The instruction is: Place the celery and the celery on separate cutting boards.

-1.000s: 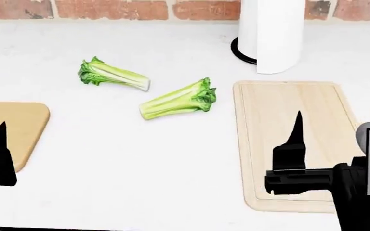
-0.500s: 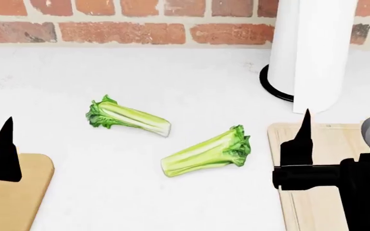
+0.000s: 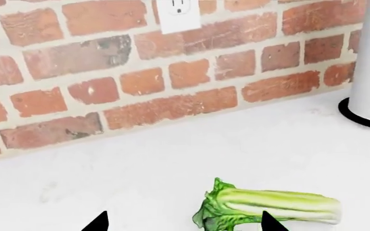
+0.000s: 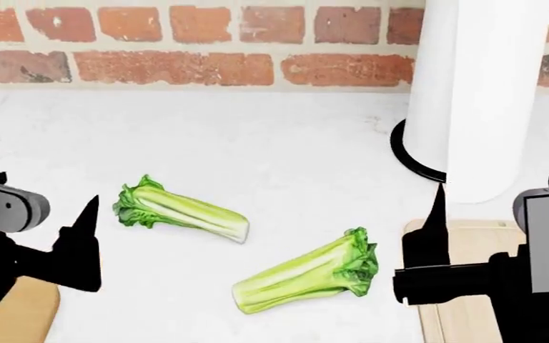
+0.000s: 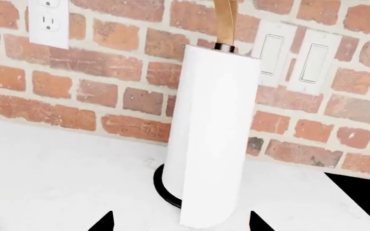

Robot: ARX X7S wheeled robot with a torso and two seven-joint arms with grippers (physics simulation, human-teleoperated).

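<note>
Two celery bunches lie on the white counter. The whitish-stalked celery (image 4: 181,211) lies left of centre, and the yellow-green celery (image 4: 305,272) lies nearer and to its right. My left gripper (image 4: 42,191) hovers open just left of the pale bunch. In the left wrist view that celery (image 3: 270,207) has its leafy end between the open fingertips of the left gripper (image 3: 183,221), close to one of them. My right gripper (image 4: 494,194) is open and empty over the corner of the pale-wood cutting board (image 4: 477,239). The tan cutting board (image 4: 31,314) shows at the lower left.
A tall paper towel roll (image 4: 480,93) on a black base stands at the back right, just beyond the right gripper (image 5: 179,222), and fills the right wrist view as a paper towel roll (image 5: 214,134). A brick wall (image 4: 189,43) with an outlet (image 3: 178,14) closes the counter's far side.
The head view has shifted forward, so the celery and boards sit lower in frame. My left gripper has come in toward the pale celery. Both grippers remain open.
</note>
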